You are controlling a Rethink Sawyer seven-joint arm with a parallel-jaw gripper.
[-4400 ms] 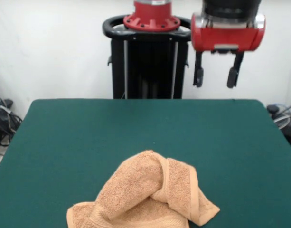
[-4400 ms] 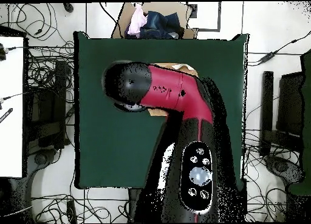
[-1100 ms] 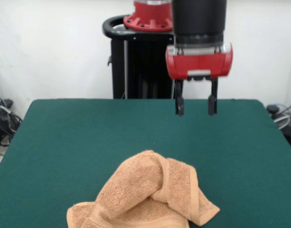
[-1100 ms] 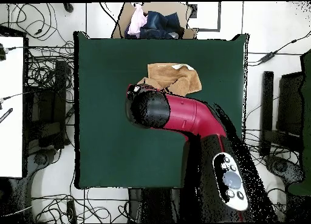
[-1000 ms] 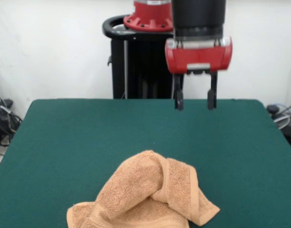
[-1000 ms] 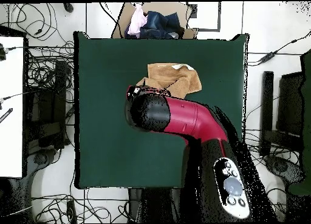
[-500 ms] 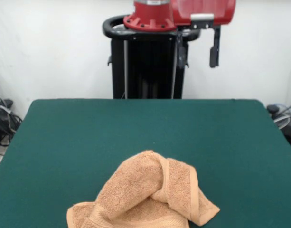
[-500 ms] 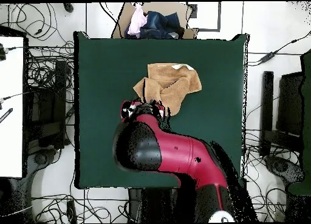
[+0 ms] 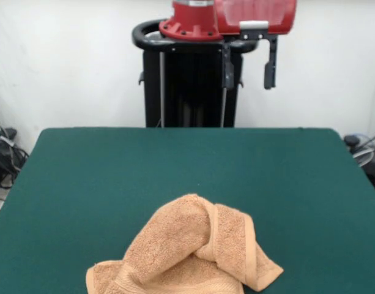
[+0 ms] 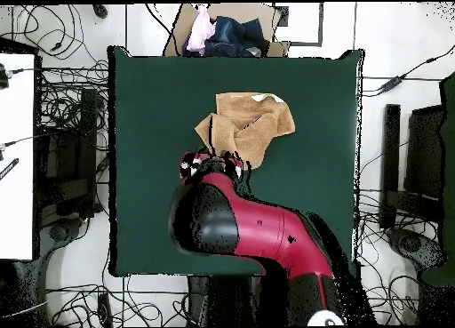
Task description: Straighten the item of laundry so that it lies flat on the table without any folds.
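Lying crumpled on table: towel, white label unreadable; gripper wide, empty.

Towel bottom edge cropped

The towel is thick, looped terry cloth, rough and matt, with a flatter, smoother woven band along its edge. The table wears a dark green felt-like cloth, matt and even. The gripper has a glossy red plastic housing and dull black fingers.
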